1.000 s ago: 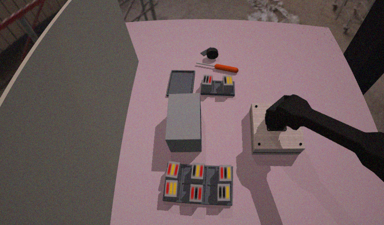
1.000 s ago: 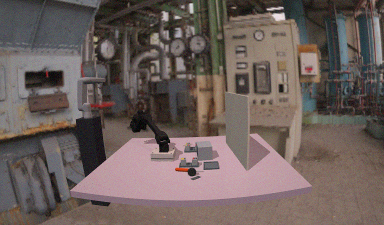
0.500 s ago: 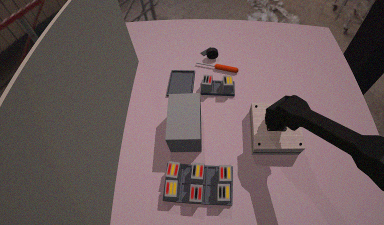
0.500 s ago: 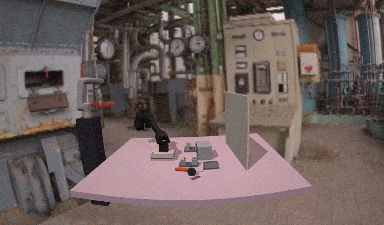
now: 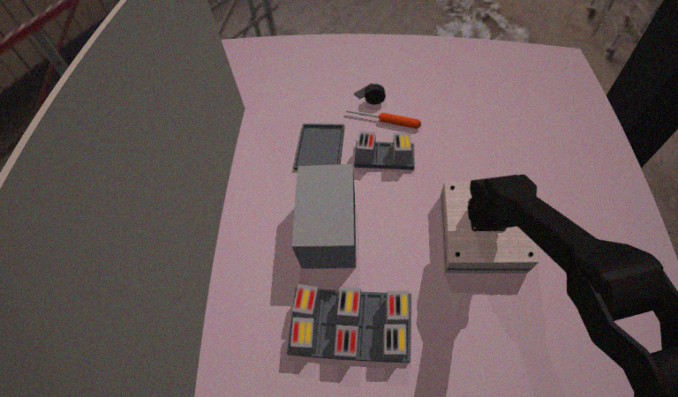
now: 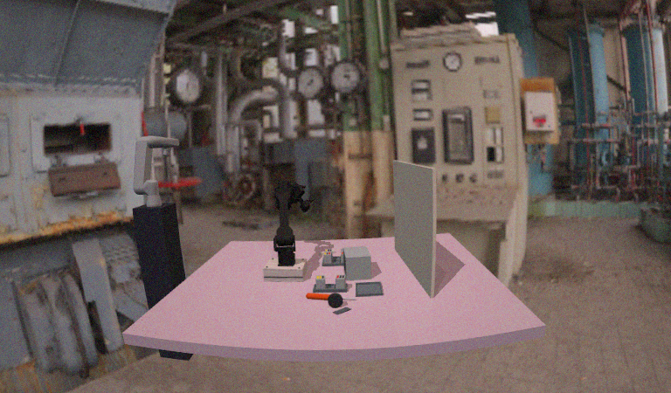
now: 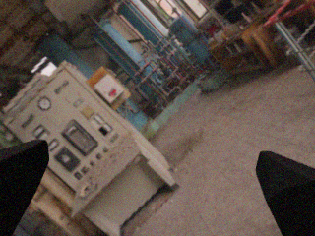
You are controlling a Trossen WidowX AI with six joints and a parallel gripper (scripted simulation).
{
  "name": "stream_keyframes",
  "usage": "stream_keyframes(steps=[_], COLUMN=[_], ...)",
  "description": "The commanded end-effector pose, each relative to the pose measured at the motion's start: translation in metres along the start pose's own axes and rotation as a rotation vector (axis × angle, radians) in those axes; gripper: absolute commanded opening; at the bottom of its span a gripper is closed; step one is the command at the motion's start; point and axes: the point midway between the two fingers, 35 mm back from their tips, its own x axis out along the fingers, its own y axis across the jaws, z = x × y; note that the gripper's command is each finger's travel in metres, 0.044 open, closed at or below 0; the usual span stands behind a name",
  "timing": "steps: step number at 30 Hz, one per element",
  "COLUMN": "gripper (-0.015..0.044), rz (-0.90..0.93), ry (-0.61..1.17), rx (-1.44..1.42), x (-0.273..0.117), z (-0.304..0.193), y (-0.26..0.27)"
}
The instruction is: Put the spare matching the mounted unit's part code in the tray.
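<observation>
The tray (image 5: 320, 146) (image 6: 369, 289) lies bare, so choosing, carrying and releasing the matching spare apparently all remain, the gripper (image 7: 154, 156) wide apart, unladen.

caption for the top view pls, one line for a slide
Black robot arm beside striped grey blocks in dark racks, with a flat grey rectangular tray

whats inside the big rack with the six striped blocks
The six-block rack holds striped blocks in its left, middle and right columns, two each; shadowed compartments show between them. The blocks cover the floors beneath them.
</observation>
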Motion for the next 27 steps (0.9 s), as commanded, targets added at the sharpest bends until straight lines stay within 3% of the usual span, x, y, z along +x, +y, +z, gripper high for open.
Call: stream_keyframes(steps=[1, 8, 15, 21, 27], gripper=[0.044, 0.044, 0.044, 0.044, 0.044], rz=[-0.057, -0.203, -0.381, -0.55, -0.721], ry=[0.013, 0.083, 0.207, 0.353, 0.521], rx=[-0.136, -0.37, -0.549, -0.633, -0.645], x=[0.043, 0.104, 0.135, 0.13, 0.096], z=[0.036, 0.105, 0.18, 0.248, 0.315], y=[-0.027, -0.099, -0.184, -0.261, -0.331])
